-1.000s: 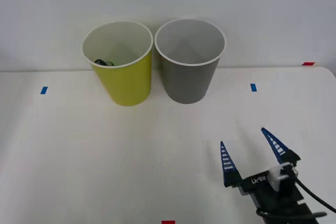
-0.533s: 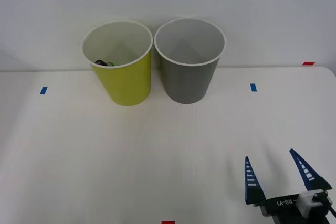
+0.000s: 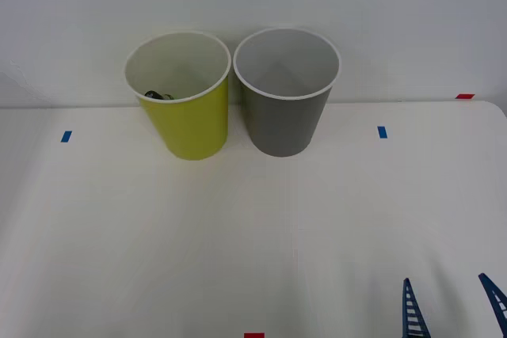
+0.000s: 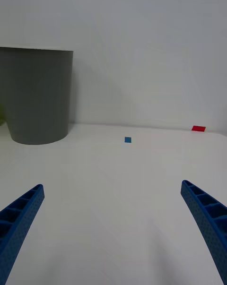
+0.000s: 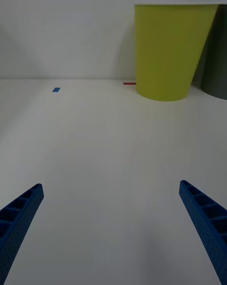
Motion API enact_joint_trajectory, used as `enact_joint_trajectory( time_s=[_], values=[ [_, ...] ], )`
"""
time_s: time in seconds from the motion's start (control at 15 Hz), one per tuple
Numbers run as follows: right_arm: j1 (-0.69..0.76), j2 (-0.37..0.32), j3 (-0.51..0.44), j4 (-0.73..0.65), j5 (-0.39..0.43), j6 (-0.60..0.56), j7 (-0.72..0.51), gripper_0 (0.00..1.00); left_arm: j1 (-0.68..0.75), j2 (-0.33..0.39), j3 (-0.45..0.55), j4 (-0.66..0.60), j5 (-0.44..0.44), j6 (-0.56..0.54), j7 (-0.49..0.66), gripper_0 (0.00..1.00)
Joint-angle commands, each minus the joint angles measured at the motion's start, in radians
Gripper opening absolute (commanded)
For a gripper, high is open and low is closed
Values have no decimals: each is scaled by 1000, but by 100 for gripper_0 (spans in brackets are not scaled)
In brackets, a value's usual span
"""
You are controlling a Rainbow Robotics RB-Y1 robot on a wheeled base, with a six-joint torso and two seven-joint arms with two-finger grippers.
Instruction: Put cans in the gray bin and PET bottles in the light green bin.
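Observation:
The light green bin [image 3: 188, 116] and the gray bin [image 3: 283, 112] stand side by side at the table's far edge. Inside the light green bin, low against its left wall, a small dark part of a PET bottle [image 3: 156, 95] shows. Cans are out of view. My right gripper [image 3: 444, 278] is open at the near right edge of the table, well short of the gray bin [image 4: 38, 96]. In its wrist view the right gripper [image 4: 112, 185] holds nothing. My left gripper [image 5: 111, 184] is open and empty, low over the table, facing the light green bin [image 5: 170, 53].
Blue tape marks [image 3: 383, 131] [image 3: 66, 136] lie on the white table to either side of the bins. A red mark [image 3: 253, 336] sits at the near edge and another [image 3: 465, 96] at the far right. A white wall rises behind the bins.
My right gripper has pulled back toward the near right corner, staying open, until just its fingertips show in the front view. The bins have not moved.

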Motion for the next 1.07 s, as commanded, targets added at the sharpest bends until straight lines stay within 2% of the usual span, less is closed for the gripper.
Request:
enact_joint_trajectory(
  time_s=[0.07,1.07],
  values=[
    [10,-2,-21,20,-11,-14,1,100,0,0,0,0,0,0,0,100],
    [10,-2,-21,20,-11,-14,1,100,0,0,0,0,0,0,0,100]
  ],
)
